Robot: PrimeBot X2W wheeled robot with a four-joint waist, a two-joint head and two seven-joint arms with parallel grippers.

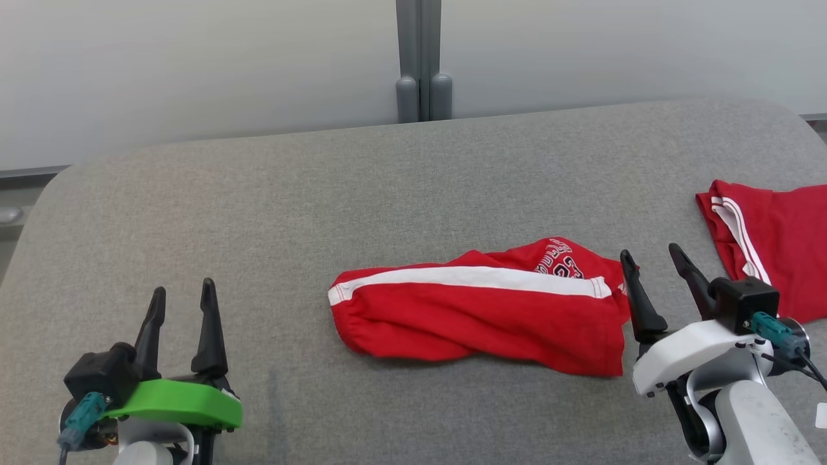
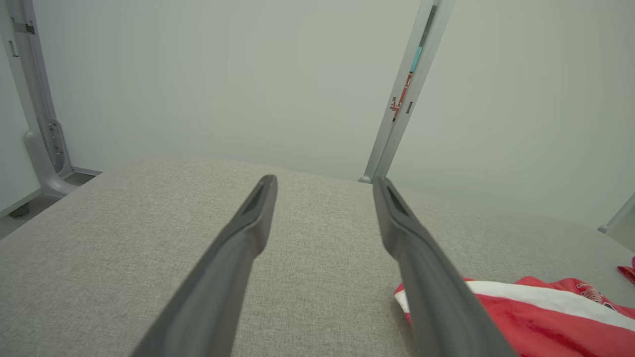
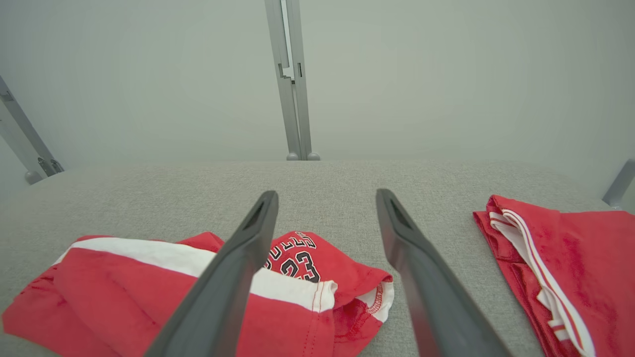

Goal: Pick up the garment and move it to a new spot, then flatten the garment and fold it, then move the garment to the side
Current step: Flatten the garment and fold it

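The garment (image 1: 481,307) is a pair of red shorts with a white side stripe and printed lettering, lying crumpled on the grey table slightly right of centre. It also shows low in the left wrist view (image 2: 536,312) and under the fingers in the right wrist view (image 3: 163,292). My right gripper (image 1: 651,261) is open just beyond the garment's right end, holding nothing. My left gripper (image 1: 183,294) is open at the lower left, well away from the garment, with bare table ahead of it (image 2: 325,186).
A second red garment with white trim (image 1: 775,245) lies at the table's right edge, also in the right wrist view (image 3: 565,267). The grey fabric table (image 1: 258,213) has rounded far corners. Behind it stand a white wall and a grey upright post (image 1: 420,61).
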